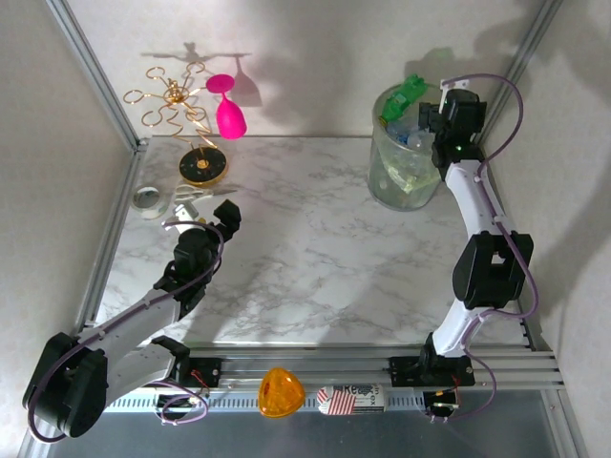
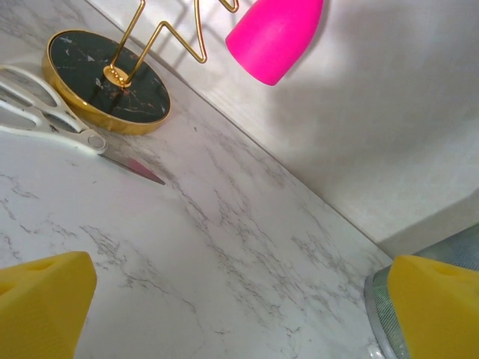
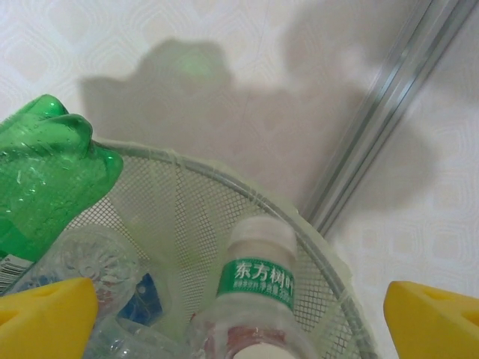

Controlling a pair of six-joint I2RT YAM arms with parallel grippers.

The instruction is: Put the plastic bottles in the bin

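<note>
The bin (image 1: 382, 181), a pale-green mesh bucket, stands at the table's far right with several plastic bottles inside. A green bottle (image 1: 406, 95) sticks out over its rim. My right gripper (image 1: 430, 119) hangs over the bin's right side, open. In the right wrist view its yellow fingertips (image 3: 45, 314) stand wide apart above a clear bottle with a green label (image 3: 258, 280), not touching it. Beside it lie the green bottle (image 3: 41, 183) and a clear bottle with blue on it (image 3: 112, 280), inside the bin's mesh wall (image 3: 187, 202). My left gripper (image 1: 227, 214) is open and empty over the table's left part.
A gold wire rack on a black base (image 1: 202, 167) holds a pink wine glass (image 1: 229, 114) at the back left. White scissors (image 2: 45, 112) and a tape roll (image 1: 148, 198) lie near it. An orange object (image 1: 282, 391) and a red-and-white labelled item (image 1: 348, 399) rest on the front rail.
</note>
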